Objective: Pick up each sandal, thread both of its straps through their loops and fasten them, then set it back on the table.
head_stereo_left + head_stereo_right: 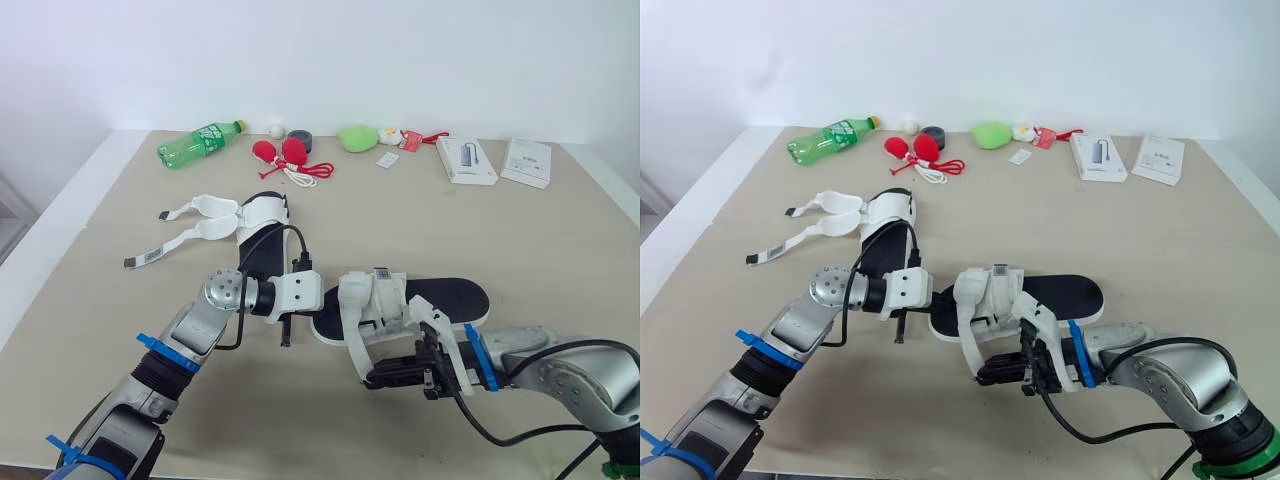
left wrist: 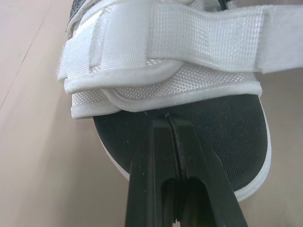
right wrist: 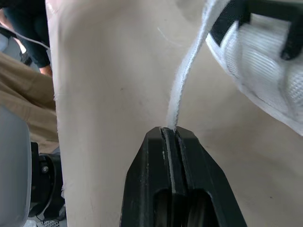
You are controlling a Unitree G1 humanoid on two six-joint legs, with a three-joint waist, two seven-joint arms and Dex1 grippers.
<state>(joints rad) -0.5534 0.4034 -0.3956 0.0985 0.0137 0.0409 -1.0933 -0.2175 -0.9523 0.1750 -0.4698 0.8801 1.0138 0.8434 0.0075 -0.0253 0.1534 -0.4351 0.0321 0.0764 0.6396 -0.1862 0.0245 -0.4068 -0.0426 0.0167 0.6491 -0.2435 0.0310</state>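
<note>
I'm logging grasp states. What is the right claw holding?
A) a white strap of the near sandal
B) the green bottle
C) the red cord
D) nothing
A: the right wrist view shows the right claw shut on the white strap leading up to the near sandal.

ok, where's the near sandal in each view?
Left eye: near sandal, centre of picture.
Right eye: same, centre.
Left wrist: rounded sole end just past left gripper.
Right wrist: beyond right gripper, which pinches its strap.
Shared landmark: white mesh upper.
</note>
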